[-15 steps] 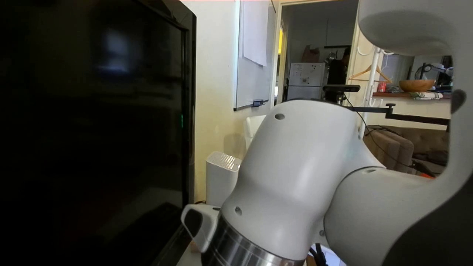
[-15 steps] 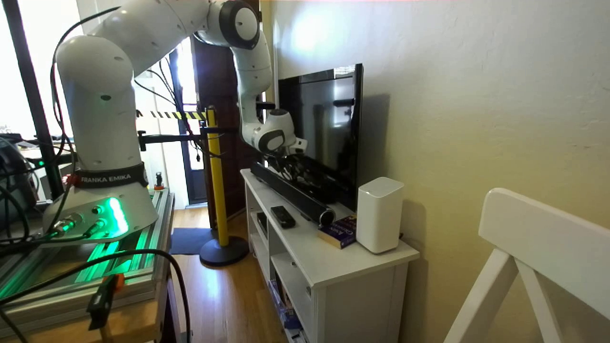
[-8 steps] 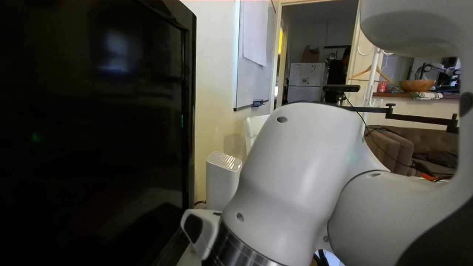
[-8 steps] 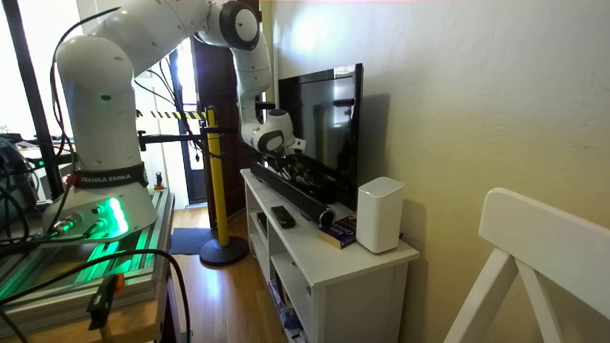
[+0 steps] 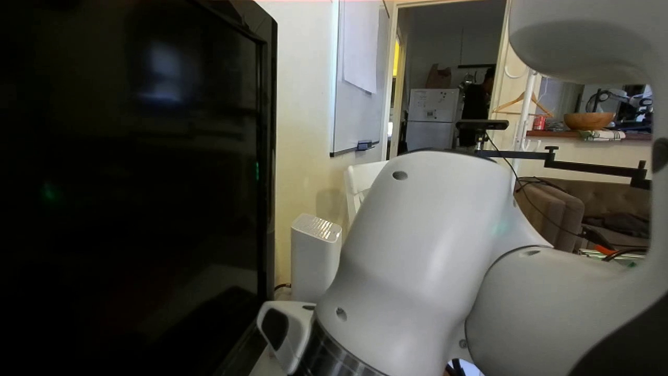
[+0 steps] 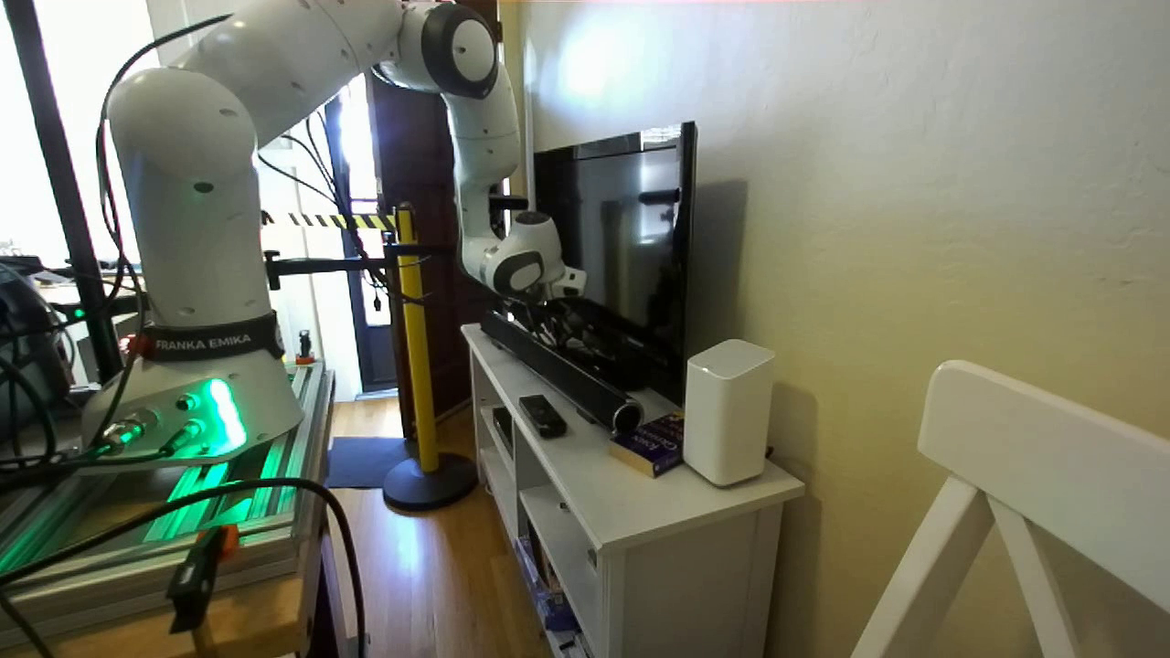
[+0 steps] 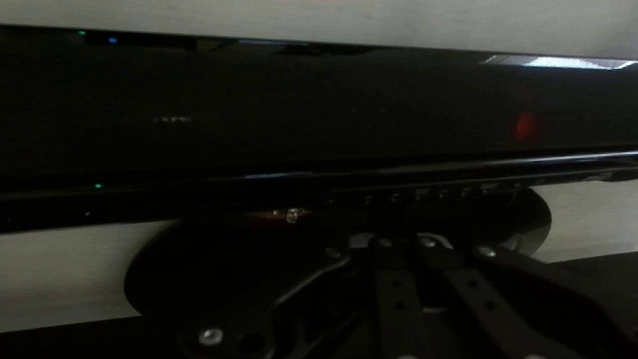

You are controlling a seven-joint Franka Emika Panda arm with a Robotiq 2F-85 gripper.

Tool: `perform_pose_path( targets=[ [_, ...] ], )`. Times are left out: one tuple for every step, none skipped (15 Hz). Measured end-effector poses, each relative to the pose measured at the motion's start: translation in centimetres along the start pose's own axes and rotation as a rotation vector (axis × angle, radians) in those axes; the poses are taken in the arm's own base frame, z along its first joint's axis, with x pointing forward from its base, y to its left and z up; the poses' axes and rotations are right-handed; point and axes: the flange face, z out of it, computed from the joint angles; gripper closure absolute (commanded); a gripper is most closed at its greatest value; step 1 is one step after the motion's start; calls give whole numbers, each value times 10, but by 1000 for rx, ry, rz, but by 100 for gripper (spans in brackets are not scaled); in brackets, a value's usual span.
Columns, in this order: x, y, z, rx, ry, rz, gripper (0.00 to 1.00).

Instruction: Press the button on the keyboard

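Note:
No keyboard shows. A black television (image 6: 622, 238) stands on a white stand (image 6: 585, 493). It also fills the left of an exterior view (image 5: 130, 183) and the upper part of the wrist view (image 7: 299, 109). In the wrist view a row of small button-like marks (image 7: 428, 193) runs along its lower edge. My gripper (image 7: 391, 214) points at this row, its dark fingertips close together, with nothing seen between them. The fingertips show just below the row's middle; I cannot tell whether they touch. In an exterior view the gripper (image 6: 556, 324) is low in front of the screen.
A soundbar (image 6: 567, 370) lies along the stand in front of the television. A black remote (image 6: 543, 416), a book (image 6: 651, 445) and a white box (image 6: 728, 411) are on the stand. The television's oval base (image 7: 164, 279) is below the screen. A white chair (image 6: 1033, 457) stands nearby.
In an exterior view the arm has sunk slightly and shifted a little to the right. In the other view the wrist has moved barely. The things on the stand have not moved.

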Motion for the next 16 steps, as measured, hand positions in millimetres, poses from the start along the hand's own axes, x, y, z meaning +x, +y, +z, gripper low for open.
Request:
perform_pose_path(
  targets=[
    [0,0,0,0,0,0,100],
    [0,0,0,1,0,1,100],
    [0,0,0,2,0,3,100],
    [0,0,0,4,-1,5,100],
    [1,0,1,7,-1,9,100],
    [1,1,1,10,-2,13,100],
    [2,1,1,12,-2,15,100],
    [2,1,1,13,-1,16,100],
    [2,1,1,12,0,15,100],
    [3,1,1,11,1,12,100],
    [3,-1,1,9,4,7,100],
    [4,-2,0,6,9,-2,100],
    [5,-5,-2,1,15,-13,100],
    [7,-8,-4,-3,21,-24,100],
    [8,-11,-6,-5,26,-34,100],
    [9,-14,-8,-6,30,-41,100]
  ],
)
